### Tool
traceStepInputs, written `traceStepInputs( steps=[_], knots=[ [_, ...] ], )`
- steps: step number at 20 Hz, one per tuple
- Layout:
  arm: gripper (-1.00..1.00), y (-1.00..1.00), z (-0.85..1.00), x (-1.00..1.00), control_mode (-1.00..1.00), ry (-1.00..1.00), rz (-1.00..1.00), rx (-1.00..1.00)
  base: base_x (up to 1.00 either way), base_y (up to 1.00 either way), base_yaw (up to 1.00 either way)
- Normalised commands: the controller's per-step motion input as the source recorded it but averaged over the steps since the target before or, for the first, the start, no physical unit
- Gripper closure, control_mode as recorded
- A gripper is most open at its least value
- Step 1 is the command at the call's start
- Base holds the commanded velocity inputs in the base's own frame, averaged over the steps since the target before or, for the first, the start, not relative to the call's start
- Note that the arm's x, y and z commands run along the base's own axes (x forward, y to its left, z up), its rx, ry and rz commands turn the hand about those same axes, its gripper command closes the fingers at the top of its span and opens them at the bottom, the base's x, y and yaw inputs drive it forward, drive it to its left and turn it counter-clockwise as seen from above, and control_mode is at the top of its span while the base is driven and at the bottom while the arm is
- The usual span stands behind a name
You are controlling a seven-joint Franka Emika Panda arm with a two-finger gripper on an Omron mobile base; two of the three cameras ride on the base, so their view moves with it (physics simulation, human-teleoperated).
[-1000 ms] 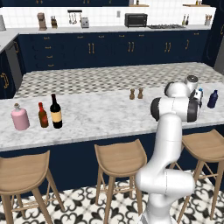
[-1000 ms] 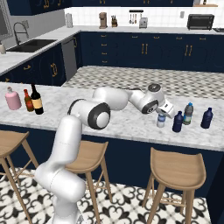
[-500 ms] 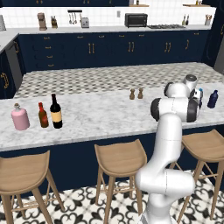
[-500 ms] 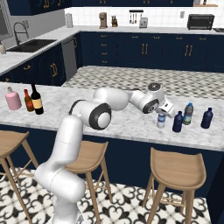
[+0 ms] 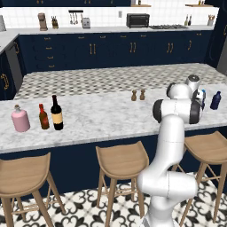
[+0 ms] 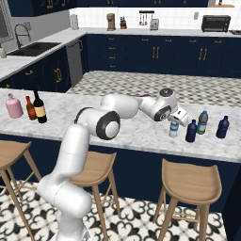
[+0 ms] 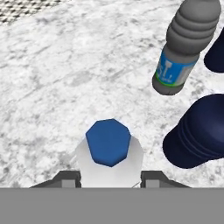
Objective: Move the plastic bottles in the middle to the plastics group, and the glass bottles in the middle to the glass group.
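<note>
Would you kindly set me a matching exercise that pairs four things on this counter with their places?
Things:
1. wine bottle
2. pink jug
3. clear bottle
4. two shakers

Places:
a. between the fingertips of the gripper
b. just left of the brown bottle in both base views
c. alone, mid-counter
d. just right of the brown bottle

Pairs: 1-d, 2-b, 3-a, 4-c.

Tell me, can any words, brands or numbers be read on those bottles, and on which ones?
None can be read.
Grey plastic bottle: blue label with white and green marks, too blurred to read.
Wine bottle: yellowish label, too small to read.
Blue-capped bottle between the gripper fingers: blue label, too small to read.
</note>
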Motion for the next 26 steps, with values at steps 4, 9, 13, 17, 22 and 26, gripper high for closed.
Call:
traceStepInputs(
  steps=[4, 9, 13, 17, 22, 26],
  knots=[
    [-1.00, 0.00, 0.00, 0.00, -1.00, 0.00, 0.00, 0.00, 0.00, 0.00, 0.00],
    [-1.00, 0.00, 0.08, 0.00, -1.00, 0.00, 0.00, -0.01, 0.00, 0.00, 0.00],
    [-1.00, 0.07, 0.29, -0.28, -1.00, 0.00, 0.00, -0.01, 0.00, 0.00, 0.00],
    [-1.00, 0.19, 0.35, -0.65, -1.00, 0.00, 0.01, -0.01, 0.00, 0.00, 0.00],
    [-1.00, 0.46, 0.09, -0.95, -1.00, -0.01, 0.06, -0.01, 0.00, 0.00, 0.00],
    [-1.00, 0.35, 0.00, -1.00, -1.00, -0.01, 0.12, 0.00, 0.00, 0.00, 0.00]
  ],
)
